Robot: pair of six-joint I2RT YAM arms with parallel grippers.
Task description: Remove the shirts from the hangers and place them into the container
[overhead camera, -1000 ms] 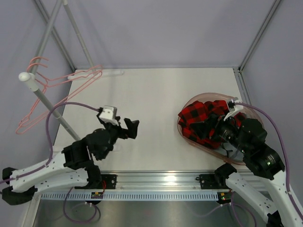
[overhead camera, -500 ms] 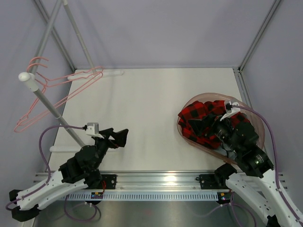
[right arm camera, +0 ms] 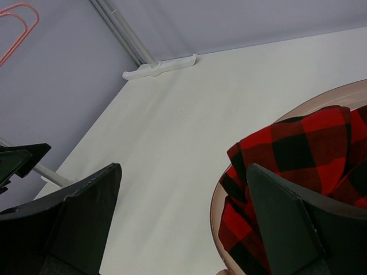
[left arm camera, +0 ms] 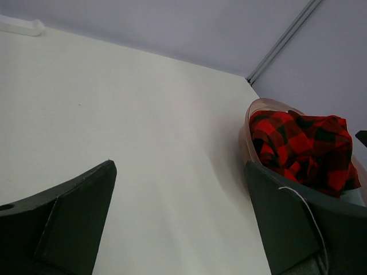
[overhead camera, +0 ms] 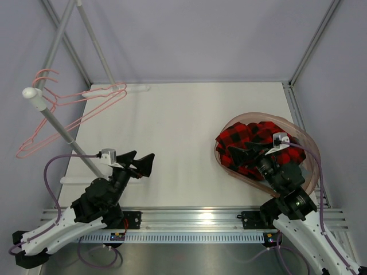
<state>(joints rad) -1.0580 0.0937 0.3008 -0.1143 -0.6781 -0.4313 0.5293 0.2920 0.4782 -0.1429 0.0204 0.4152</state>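
**Plaid shirt in the tub, hangers bare, both claws empty**

Red-and-black plaid shirt (overhead camera: 248,144) lies bunched inside the container (overhead camera: 259,114). It is heaped above the rim on the left side. The container is a round, pinkish, see-through tub on the right half of the table (overhead camera: 178,126), closer to the near edge than the far one. Left wrist view: the plaid folds (left arm camera: 298,146) leave the tub's right side uncovered. A grey shirt cannot be made out for certain in any view.

Right gripper (overhead camera: 243,152) hangs over the near-left part of the tub, fingers pointing left across the plaid. Jaws are spread wide. Right wrist view shows table, the tub's edge and some of the plaid shirt in the gap (right arm camera: 183,195), with nothing grasped. Whether a finger brushes the fabric cannot be told.

Left gripper (overhead camera: 144,156) is raised over the near-left of the table, well apart from the tub and aimed right toward it. It is likewise released, with bare tabletop between the fingers (left arm camera: 69,217).

Pink wire hangers (overhead camera: 114,90) hang at the far left on the slanted grey rail pole (overhead camera: 57,123), carrying no cloth. One reaches in over the table's far-left corner. The other droops outside the left edge.

A small white bracket (overhead camera: 137,88) lies along the far edge of the table, just beside the nearer hanger's tip.
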